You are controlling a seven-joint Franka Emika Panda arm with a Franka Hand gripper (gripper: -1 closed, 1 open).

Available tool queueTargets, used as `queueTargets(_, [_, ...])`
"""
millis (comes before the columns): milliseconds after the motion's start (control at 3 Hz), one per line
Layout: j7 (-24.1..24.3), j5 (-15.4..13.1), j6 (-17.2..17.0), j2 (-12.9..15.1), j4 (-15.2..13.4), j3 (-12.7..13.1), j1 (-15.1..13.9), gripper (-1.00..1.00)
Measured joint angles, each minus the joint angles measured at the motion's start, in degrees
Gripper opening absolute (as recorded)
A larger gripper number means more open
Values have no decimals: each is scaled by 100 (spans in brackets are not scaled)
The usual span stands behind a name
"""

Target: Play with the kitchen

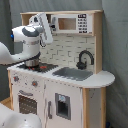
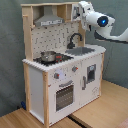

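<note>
The toy kitchen [image 1: 65, 95] [image 2: 55, 75] is white and light wood and stands upright in both exterior views. It has a grey hood [image 2: 47, 19], a black faucet [image 1: 84, 59] [image 2: 75, 40], a sink [image 1: 72, 74] [image 2: 84, 50] and a windowed oven door [image 1: 27, 103] [image 2: 64, 95]. A pot [image 1: 32, 62] [image 2: 48, 56] sits on the stovetop. The small microwave [image 1: 71, 23] is on the top shelf. My gripper [image 1: 44, 26] [image 2: 81, 8] is up at that shelf, beside the microwave and above the counter. It holds nothing that I can see.
My white arm [image 1: 27, 40] comes in from the first exterior view's left and from the second exterior view's right [image 2: 112, 30]. A grey curtain [image 2: 10, 50] hangs behind the kitchen. The kitchen stands on wooden tabletops [image 2: 100, 112].
</note>
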Motion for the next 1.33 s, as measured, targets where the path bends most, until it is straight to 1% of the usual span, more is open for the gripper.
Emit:
queueTargets(333, [-3,0,197,132,254,350,-336,-100])
queueTargets(667, [-9,0,545,238,447,555,-712,-100])
queueTargets(1000, [-142,0,780,568,603,812,-949,-100])
queueTargets(1333, [-436,-2,554,291,596,557,-705,-100])
